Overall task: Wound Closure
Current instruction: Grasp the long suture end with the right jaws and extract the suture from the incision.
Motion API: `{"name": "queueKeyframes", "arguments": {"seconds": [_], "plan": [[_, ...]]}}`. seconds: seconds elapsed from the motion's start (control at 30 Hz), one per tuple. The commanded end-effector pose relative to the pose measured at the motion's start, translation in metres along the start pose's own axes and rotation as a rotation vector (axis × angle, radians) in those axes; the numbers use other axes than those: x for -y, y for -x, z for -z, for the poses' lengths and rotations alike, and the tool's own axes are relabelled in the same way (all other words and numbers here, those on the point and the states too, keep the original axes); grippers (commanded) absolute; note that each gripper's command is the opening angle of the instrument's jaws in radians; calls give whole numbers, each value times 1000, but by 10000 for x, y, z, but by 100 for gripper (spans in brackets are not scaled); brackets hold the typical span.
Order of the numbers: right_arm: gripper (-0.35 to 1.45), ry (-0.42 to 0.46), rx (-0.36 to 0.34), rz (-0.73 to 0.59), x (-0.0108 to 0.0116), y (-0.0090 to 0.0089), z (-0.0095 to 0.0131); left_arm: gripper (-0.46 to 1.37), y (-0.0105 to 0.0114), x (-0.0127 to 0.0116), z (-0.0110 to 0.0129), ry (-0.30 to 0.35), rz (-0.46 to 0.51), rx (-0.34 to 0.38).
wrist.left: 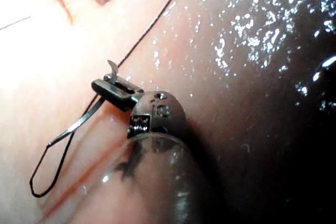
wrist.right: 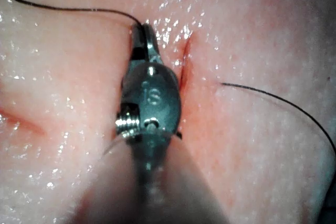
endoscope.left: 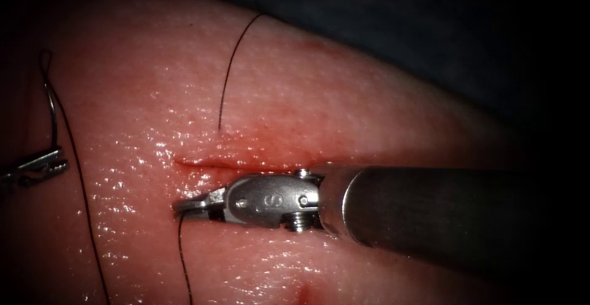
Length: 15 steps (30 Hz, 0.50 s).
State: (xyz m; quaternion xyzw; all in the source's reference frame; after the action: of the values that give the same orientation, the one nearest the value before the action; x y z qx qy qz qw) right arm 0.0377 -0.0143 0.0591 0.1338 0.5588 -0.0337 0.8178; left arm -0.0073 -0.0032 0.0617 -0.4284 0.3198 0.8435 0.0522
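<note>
Leftward, left tool [endoscope.left: 52,162] clamped mid-curve on needle [endoscope.left: 53,111] off tissue [endoscope.left: 344,96], right tool [endoscope.left: 187,205] closed on thread [endoscope.left: 183,256] beside cut [endoscope.left: 233,165].

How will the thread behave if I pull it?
Probably limp: the thread lies in loose curves on the tissue, so it should follow without springing. It may drag on that wet, glistening surface. The right tool has its jaws shut on it below the cut; the left tool holds the needle outside the tissue.

A dark, unlit backdrop [endoscope.left: 393,16] runs from twelve o'clock round to three o'clock in the endoscope view; glare glints off wet surfaces near the centre
</note>
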Motion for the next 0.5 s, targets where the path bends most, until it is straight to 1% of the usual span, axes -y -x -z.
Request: {"name": "queueKeyframes", "arguments": {"seconds": [0.03,0.23,0.5], "plan": [[-35,-1,1,-1,1,-1,1,-35,0,0,0,5,0,0],[-35,-5,4,-11,0,-4,3,-35,0,0,0,5,0,0],[-35,-11,26,-23,2,-4,4,-35,0,0,0,5,0,0]]}}
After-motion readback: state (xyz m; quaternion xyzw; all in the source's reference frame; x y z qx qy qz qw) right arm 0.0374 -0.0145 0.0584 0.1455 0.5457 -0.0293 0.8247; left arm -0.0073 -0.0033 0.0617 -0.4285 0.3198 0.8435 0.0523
